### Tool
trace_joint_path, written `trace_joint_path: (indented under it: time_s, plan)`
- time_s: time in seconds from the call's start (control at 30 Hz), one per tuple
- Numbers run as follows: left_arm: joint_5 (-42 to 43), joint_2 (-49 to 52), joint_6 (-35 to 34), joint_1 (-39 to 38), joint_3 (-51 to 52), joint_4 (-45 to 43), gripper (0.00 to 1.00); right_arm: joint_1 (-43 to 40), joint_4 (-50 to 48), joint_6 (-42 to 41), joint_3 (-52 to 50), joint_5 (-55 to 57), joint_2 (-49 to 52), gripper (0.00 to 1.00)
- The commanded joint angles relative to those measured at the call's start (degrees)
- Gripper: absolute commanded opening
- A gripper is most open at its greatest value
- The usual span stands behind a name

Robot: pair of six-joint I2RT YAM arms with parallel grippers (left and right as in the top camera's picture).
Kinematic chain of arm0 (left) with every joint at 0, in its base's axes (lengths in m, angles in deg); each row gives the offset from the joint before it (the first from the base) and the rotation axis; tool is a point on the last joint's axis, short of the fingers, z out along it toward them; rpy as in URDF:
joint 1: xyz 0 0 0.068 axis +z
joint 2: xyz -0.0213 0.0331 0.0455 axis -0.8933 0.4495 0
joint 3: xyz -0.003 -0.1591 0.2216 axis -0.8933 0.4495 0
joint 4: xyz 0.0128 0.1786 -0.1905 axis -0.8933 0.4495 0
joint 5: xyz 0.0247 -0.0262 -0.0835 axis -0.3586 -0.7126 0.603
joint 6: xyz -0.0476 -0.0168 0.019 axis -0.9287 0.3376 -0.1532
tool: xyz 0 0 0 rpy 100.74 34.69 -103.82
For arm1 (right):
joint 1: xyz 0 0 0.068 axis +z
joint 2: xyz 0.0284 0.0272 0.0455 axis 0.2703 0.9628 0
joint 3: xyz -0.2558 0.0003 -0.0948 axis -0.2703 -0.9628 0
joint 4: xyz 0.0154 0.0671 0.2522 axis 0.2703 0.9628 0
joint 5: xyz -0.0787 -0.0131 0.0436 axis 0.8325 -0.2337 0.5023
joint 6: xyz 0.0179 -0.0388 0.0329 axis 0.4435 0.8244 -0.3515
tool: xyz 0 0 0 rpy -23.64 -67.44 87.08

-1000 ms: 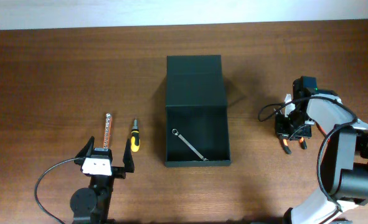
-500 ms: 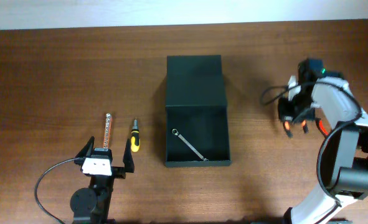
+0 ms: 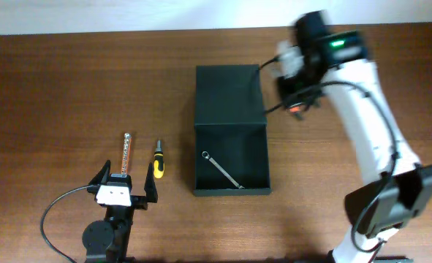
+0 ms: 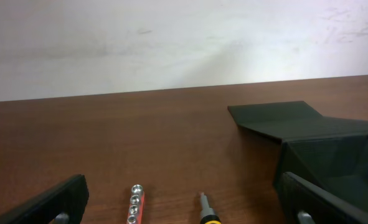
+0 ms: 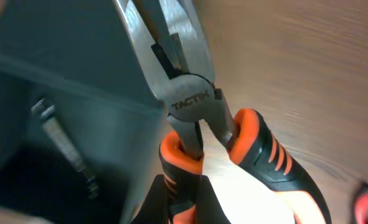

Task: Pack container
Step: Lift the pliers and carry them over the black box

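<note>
The container (image 3: 230, 88) is a dark green-black box in the middle of the table, its flap lid laid open toward the far side. A silver wrench (image 3: 223, 170) lies inside it. My right gripper (image 3: 296, 108) is shut on one handle of orange-and-black pliers (image 5: 190, 106) and holds them in the air just right of the lid. The right wrist view shows the plier jaws over the box edge and the wrench (image 5: 62, 146) below. My left gripper (image 3: 125, 191) is open and empty at the front left, in front of a yellow screwdriver (image 3: 158, 161) and a red socket rail (image 3: 126, 153).
The left wrist view shows the socket rail (image 4: 134, 204) and the screwdriver tip (image 4: 203, 206) between the open fingers, and the container (image 4: 308, 134) to the right. A black cable (image 3: 58, 208) loops at the left arm's base.
My right arm has lifted the pliers off the table at the right and swung them up and left to the container's right edge. The left arm has not moved.
</note>
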Motion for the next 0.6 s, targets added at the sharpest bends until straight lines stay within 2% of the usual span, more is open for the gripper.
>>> trace_joint_path:
  time_s: [0.0,0.2,0.37,0.57]
  plan:
    - [-0.4,-0.5,0.9,0.4,0.3,0.2,0.99,7.6,0.2,1.9,0.7,-0.3,-0.5,0.04]
    - [-0.4,-0.5,0.9,0.4,0.3,0.2,0.99,16.6,0.2,1.9,0.7,4.2,-0.5,0.04]
    - [-0.4,-0.5,0.9,0.4,0.3,0.2,0.99,19.1,-0.6,1.8,-0.6,4.0,0.2,0.04]
    - [-0.4,-0.5,0.9,0.4,0.3,0.2,0.99,19.3,-4.7,1.8,-8.4,3.7,0.4,0.04]
